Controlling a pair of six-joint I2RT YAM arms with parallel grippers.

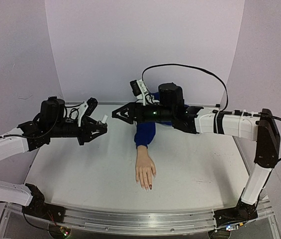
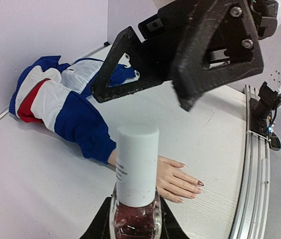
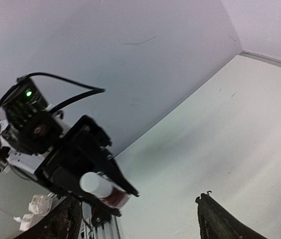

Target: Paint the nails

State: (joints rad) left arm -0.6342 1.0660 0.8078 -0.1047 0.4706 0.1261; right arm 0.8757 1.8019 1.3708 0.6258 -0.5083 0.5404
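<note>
My left gripper (image 1: 99,128) is shut on a small dark-red polish bottle (image 2: 136,216) with its white cap (image 2: 138,164) on, held above the table. My right gripper (image 1: 116,114) is open and empty, its jaws facing the cap from a short way off; it looms over the bottle in the left wrist view (image 2: 140,99). The right wrist view shows the bottle (image 3: 105,191) between my left fingers. The mannequin hand (image 1: 145,171) lies palm down in a blue sleeve (image 1: 144,132). Its nails (image 2: 199,183) show one dark red, the others pinkish.
The sleeve's red, white and blue cloth (image 2: 55,99) bunches toward the back wall. A metal rail (image 1: 140,219) runs along the table's near edge. The right arm's cable (image 1: 190,67) arcs above the table.
</note>
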